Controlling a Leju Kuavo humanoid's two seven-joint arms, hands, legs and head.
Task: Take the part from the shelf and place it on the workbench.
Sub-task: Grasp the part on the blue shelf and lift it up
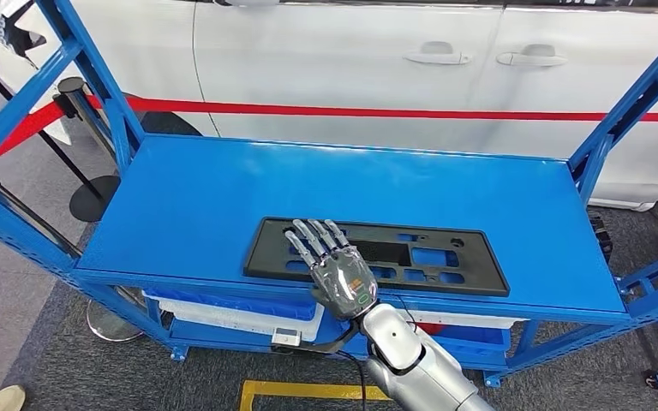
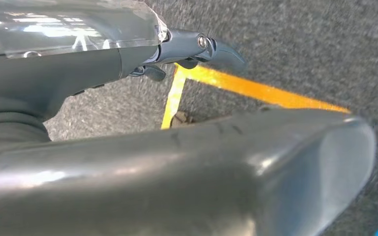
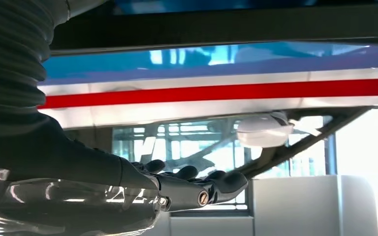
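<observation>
Far left in the head view a black post base (image 1: 92, 199) stands on the floor w/ a red rope (image 1: 26, 128) running off it, and a shoe tip (image 1: 0, 399) pokes in at the bottom corner. Blue shelf rack (image 1: 180, 180) spans most of the frame; its top deck carries the part (image 1: 445, 276), a flat black plate w/ several cut-outs, lying lengthwise near the front edge, roughly mid-deck. Right hand (image 1: 334, 261) is over the part's left portion, palm down, fingers straight and spread a little, holding nothing; can't tell if the fingertips touch the plate or are just above it. Right wrist view shows the same hand (image 3: 177, 189) w/ fingers stretched out flat and nothing between them. Below the deck sits a white tray (image 1: 240, 315) on a lower level. Behind the rack is a white car (image 1: 351, 60) w/ two door handles, and a red barrier tape (image 1: 394, 111) crosses in front of it. Yellow floor tape (image 1: 308, 391) lies below the rack. Left hand (image 2: 192, 49) in the left wrist view is over grey carpet w/ yellow tape (image 2: 256, 88) beneath; fingers look bent in, thumb large in front, nothing seen in it, but open or closed I can't tell.
</observation>
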